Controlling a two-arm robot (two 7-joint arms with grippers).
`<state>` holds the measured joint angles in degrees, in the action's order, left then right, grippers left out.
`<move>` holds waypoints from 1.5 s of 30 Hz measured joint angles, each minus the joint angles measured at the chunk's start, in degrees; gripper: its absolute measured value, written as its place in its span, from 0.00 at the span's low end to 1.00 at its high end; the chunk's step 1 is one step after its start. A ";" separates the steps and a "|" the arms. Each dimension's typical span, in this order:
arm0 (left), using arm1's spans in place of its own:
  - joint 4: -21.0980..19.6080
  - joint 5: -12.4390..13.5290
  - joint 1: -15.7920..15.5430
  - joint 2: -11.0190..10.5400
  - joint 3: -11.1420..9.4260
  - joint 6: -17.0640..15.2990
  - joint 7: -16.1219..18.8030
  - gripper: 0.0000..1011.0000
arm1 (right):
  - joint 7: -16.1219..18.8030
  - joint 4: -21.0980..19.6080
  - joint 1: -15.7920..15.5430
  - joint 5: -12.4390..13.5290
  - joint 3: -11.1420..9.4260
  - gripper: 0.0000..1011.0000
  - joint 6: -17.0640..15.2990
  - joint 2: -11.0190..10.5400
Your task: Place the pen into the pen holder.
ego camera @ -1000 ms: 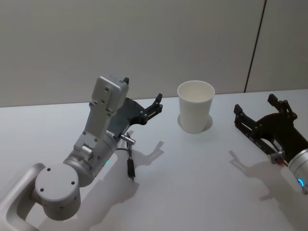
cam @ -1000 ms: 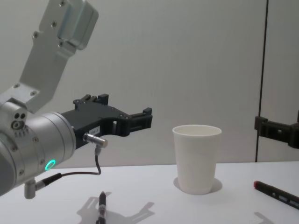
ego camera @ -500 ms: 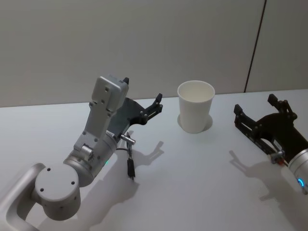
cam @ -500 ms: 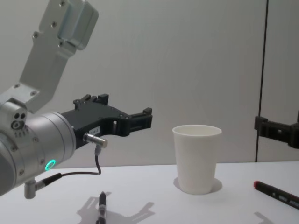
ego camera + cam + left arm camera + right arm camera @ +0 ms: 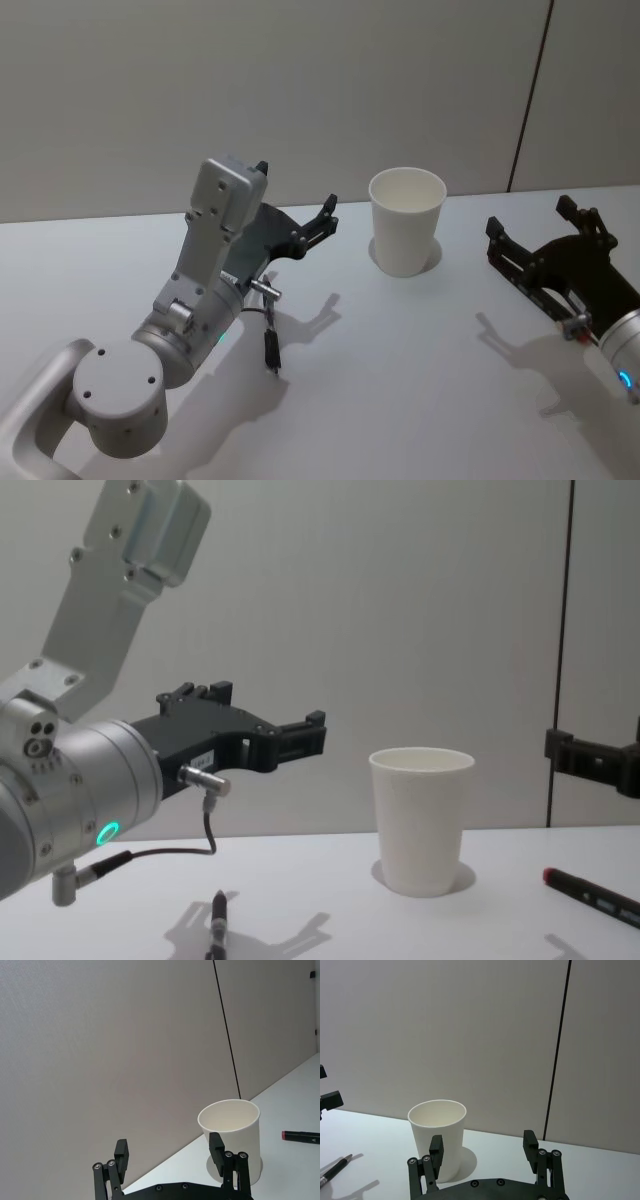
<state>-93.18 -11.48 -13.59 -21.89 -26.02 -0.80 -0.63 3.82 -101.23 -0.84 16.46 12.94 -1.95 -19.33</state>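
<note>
Two writing instruments lie on the white bench [image 5: 400,390]: a dark pen [image 5: 271,352] just in front of the left arm, and a red-tipped marker [image 5: 590,894] off to the right of the pen holder [image 5: 407,233]. In the head view the dark pen lies flat, pointing roughly away from the robot, with its far end beside a thin cable [image 5: 190,852] that hangs from the left wrist; whether the two touch cannot be told. The left end effector [image 5: 295,187] is held above the bench, left of the pen holder and clear of it, with its fingers spread apart and nothing between them. The right end effector [image 5: 531,217] sits to the right of the pen holder, also above the bench, with its fingers likewise apart and empty. In the chest view the marker lies flat on the bench below this end effector. The stretch of bench between the dark pen and the pen holder is bare. A grey panelled wall [image 5: 150,100] with a dark vertical seam [image 5: 530,100] stands just behind the bench. The pen holder is a plain white paper cup, tapered toward its base with a rolled rim. It stands upright near the rear edge of the bench, between the two end effectors, and the visible part of its inside is bare.
</note>
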 joint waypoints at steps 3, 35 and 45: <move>0.00 0.00 0.00 0.00 0.00 0.00 0.00 0.99 | 0.00 0.00 0.00 0.00 0.00 0.99 0.00 0.00; 0.00 0.00 0.00 0.00 0.00 0.00 0.00 0.99 | 1.59 -0.19 1.83 0.80 -0.81 0.99 -2.37 -0.16; 0.00 0.00 0.00 0.00 0.00 0.00 0.00 0.99 | 4.02 -2.22 4.26 2.70 -3.61 0.99 -9.50 -3.26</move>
<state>-93.18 -11.48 -13.59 -21.89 -26.02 -0.80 -0.63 7.85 -103.45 3.42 19.17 9.33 -11.45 -22.59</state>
